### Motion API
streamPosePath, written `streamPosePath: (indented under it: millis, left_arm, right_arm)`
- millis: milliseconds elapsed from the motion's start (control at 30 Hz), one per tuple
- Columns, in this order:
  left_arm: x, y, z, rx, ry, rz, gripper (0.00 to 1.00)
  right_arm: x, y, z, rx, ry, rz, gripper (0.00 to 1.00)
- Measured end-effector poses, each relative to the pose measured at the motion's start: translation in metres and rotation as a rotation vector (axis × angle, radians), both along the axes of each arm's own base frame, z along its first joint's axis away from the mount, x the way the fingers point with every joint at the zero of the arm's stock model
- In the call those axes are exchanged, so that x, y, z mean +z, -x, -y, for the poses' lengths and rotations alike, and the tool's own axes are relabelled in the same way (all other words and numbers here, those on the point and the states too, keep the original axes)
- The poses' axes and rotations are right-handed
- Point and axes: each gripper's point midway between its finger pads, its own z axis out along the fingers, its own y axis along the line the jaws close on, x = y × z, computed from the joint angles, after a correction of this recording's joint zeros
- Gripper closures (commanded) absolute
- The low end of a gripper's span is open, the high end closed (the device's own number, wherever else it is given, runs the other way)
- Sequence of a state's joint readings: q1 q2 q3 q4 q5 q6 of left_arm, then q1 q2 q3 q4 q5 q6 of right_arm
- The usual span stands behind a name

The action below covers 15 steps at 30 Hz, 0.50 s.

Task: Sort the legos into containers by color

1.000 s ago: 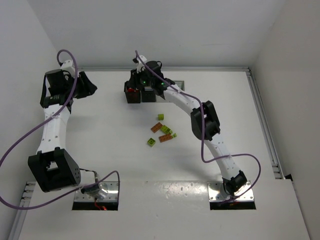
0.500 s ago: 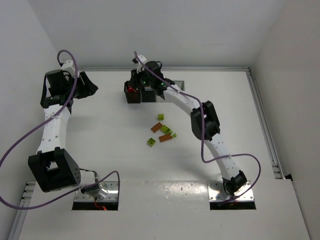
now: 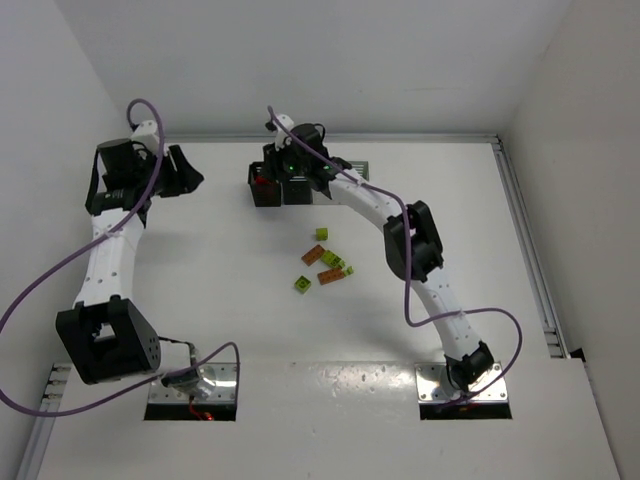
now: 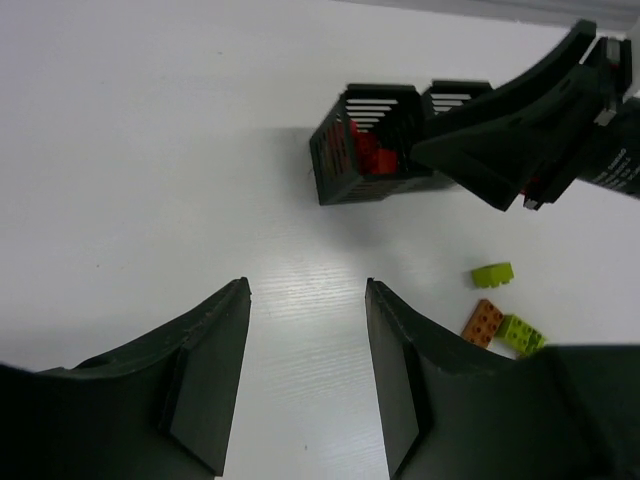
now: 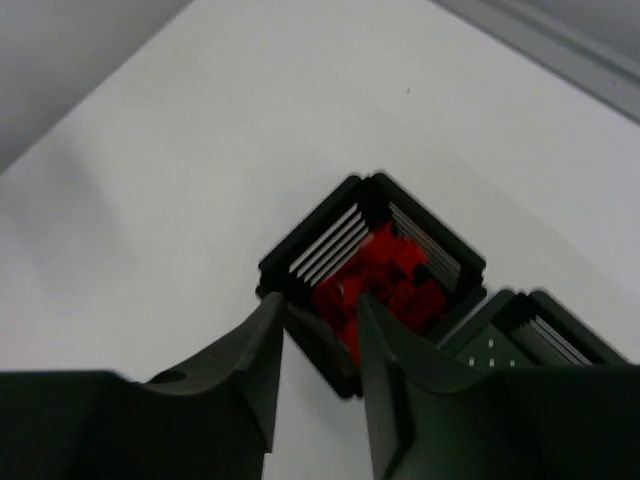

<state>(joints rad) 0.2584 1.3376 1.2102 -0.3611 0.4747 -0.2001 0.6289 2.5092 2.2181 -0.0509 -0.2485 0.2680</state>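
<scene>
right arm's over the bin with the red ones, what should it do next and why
Probably lift the right gripper away and swing it toward the loose legos. Its jaws stand apart with nothing visible between them above the black bin of red bricks, while yellow-green and orange pieces lie unsorted.

L gripper (image 4: pixel 305 290) jaws apart, empty | R gripper (image 5: pixel 320 310) narrow gap, reached far fwd, tilted slightly down
</scene>
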Motion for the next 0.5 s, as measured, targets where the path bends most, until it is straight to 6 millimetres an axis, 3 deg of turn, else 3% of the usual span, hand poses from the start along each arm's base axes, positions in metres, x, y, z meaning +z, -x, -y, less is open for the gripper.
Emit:
streamPosePath:
  millis: [133,267,333,400,500]
  left_arm:
    - [-0.007,0.01,0.044,-0.163,-0.101,0.004,0.46]
    - [-0.02,0.036,0.097,-0.372,-0.205,0.0,0.46]
    - [-0.029,0.045,0.11,-0.43,-0.242,-0.013,0.46]
    - [-0.039,0.052,0.118,-0.462,-0.269,-0.035,0.46]
    - [-0.052,0.057,0.122,-0.469,-0.294,-0.063,0.46]
  right_arm:
    - [-0.005,0.033,0.032,0.04,0.118,-0.063,0.48]
    - [0.022,0.085,0.087,0.088,0.233,-0.054,0.39]
    - [0.055,0.113,0.119,0.09,0.247,-0.02,0.39]
    - [0.073,0.131,0.141,0.092,0.254,0.003,0.4]
    - [0.07,0.149,0.163,0.094,0.279,-0.006,0.4]
